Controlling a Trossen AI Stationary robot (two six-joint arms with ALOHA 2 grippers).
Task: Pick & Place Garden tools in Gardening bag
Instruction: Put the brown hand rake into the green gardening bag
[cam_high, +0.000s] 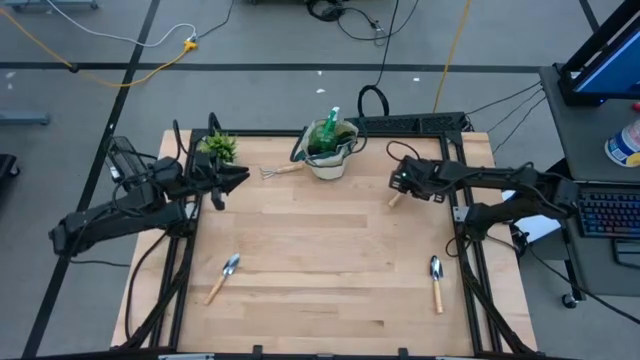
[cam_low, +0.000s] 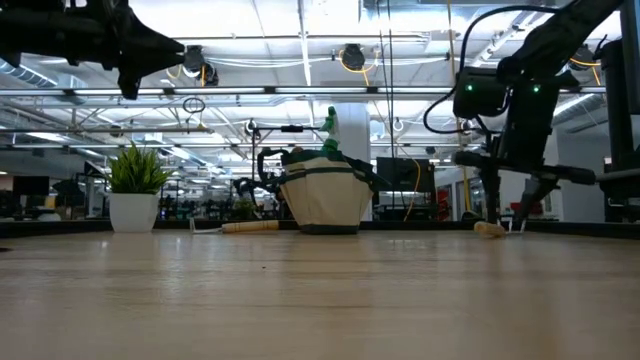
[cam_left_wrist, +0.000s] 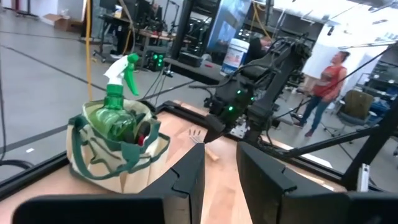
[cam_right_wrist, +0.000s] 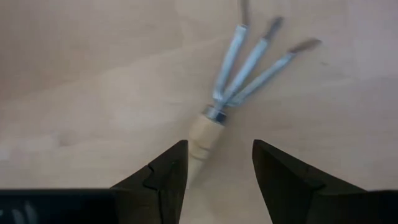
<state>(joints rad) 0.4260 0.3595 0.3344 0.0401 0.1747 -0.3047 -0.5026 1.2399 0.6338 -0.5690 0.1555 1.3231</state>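
So the right gripper (cam_right_wrist: 214, 168) is parked right over the three-pronged fork (cam_right_wrist: 242, 74), jaws spread apart with the wooden handle sitting between the fingertips, nothing clamped yet. In the high view the fork lies flat on the table (cam_high: 320, 260) toward its right far side, well apart from the gardening bag (cam_high: 330, 155), which is standing at the far edge with the green spray bottle (cam_high: 330, 125) already poking out the top.

The fork looks stiff and light, so no sag or flex is expected. The handle is the spot to be grabbed: round wood, decent friction, thicker than the tines. The metal prongs are thin and probably slick, so those are best left alone. A grip near the ferrule would likely keep it from swinging.

The left gripper (cam_high: 235, 180) is held up off the table near the small potted plant (cam_high: 218, 148), jaws parted, empty. Still on the table: a rake (cam_high: 282, 170) just beside the bag, plus two trowels, left trowel (cam_high: 222, 277) and right trowel (cam_high: 436, 282), near the front.
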